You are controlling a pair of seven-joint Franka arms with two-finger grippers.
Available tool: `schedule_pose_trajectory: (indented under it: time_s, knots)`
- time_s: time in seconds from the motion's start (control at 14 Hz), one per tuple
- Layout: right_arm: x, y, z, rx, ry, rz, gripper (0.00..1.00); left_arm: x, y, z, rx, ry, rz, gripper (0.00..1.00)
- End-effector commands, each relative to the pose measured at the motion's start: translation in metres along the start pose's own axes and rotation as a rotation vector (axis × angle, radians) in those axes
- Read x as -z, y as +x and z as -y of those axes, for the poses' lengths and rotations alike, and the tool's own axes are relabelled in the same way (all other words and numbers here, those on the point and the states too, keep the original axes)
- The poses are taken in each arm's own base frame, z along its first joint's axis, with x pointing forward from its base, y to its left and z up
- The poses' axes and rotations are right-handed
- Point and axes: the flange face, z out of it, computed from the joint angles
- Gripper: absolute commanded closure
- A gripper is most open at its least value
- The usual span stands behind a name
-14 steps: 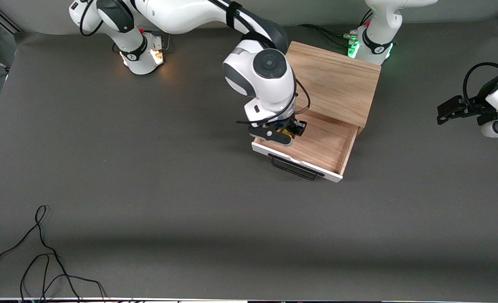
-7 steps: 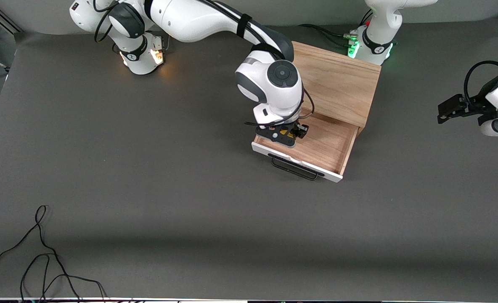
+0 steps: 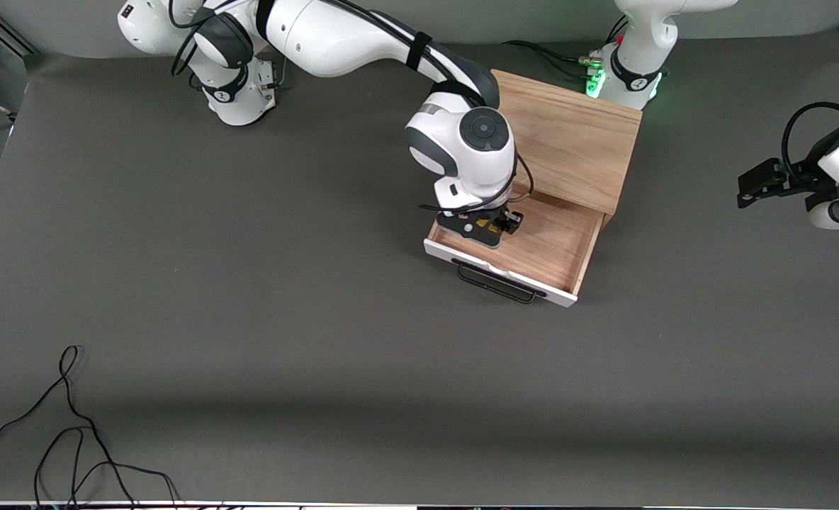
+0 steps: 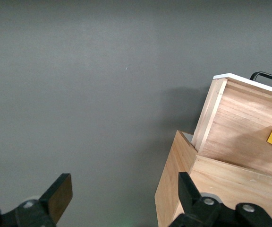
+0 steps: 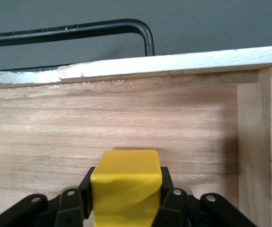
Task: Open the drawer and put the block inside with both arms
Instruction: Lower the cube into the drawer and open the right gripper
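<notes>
Opened already: drawer [image 3: 533, 244] pulled out of the wooden cabinet [image 3: 568, 138] toward the front camera, white front panel and black bar handle [image 3: 496, 282] nearest the camera, bare wood floor exposed past them. Not yet done, judging by the frames: release of the block [image 5: 126, 188], a small yellow cube pinched between the black fingers [image 5: 166, 201] of the right gripper [image 3: 489, 225], clenched on it from both sides. Poised over the drawer tray near the corner at the right arm's end, close to the front panel, with the block low above the wood floor; contact with the floor impossible to judge from the wrist view, where the cube hides its own underside. Left to do, by that reading: setting the cube down, letting go and lifting clear; possibly pushing the drawer shut, though the task sentence does not ask for it. Farther up, past the tray, the cabinet top partly covered by the right arm's white wrist. At the left arm's end of the table, well apart from the cabinet, left gripper [image 4: 122, 198] waiting with fingers spread wide and nothing between them
</notes>
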Motion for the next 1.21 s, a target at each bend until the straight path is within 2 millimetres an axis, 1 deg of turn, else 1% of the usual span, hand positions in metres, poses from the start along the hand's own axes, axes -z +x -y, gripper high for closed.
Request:
schedule_pose_trajectory:
  time_s: [0.0,0.07,0.14,0.21,0.29,0.36,0.57,0.71,0.79,0.86,1.0,1.14]
  knots:
    - [0.003,-0.001,0.002,-0.022,0.009,-0.03,0.46,0.004,-0.004,-0.001,-0.019,-0.002,0.003,0.0]
    - [0.003,-0.002,0.002,-0.024,0.009,-0.028,0.38,0.004,-0.004,-0.001,-0.02,-0.002,0.003,0.0]
    - [0.003,-0.001,0.002,-0.023,0.009,-0.03,0.21,0.003,-0.004,-0.001,-0.02,-0.002,0.005,0.0]
    - [0.003,-0.001,0.002,-0.023,0.009,-0.03,0.0,0.002,-0.004,-0.001,-0.019,-0.002,0.006,0.0]
    - [0.003,-0.001,0.002,-0.035,0.009,-0.03,0.0,0.002,-0.004,-0.001,-0.019,-0.002,0.009,0.0]
    - [0.003,-0.001,0.002,-0.082,0.013,-0.03,0.0,0.002,-0.004,-0.001,-0.019,-0.002,0.009,0.0]
    - [0.005,-0.001,0.003,-0.091,0.02,-0.033,0.0,0.002,-0.004,-0.001,-0.019,-0.002,0.009,0.0]
    - [0.019,0.002,0.005,-0.077,0.035,-0.054,0.0,0.001,-0.004,-0.001,-0.019,-0.002,0.011,0.0]
    - [0.025,0.009,0.005,-0.083,0.04,-0.055,0.0,0.001,-0.004,-0.001,-0.019,-0.002,0.011,0.0]
    - [0.039,0.012,0.005,-0.068,0.05,-0.056,0.0,0.001,-0.004,-0.001,-0.019,-0.002,0.011,0.0]
    - [0.054,0.013,0.002,-0.023,0.042,-0.058,0.0,0.001,-0.004,-0.001,-0.019,-0.002,0.011,0.0]
    - [0.078,0.014,0.001,-0.014,0.055,-0.062,0.0,0.001,-0.004,-0.001,-0.019,-0.002,0.011,0.0]
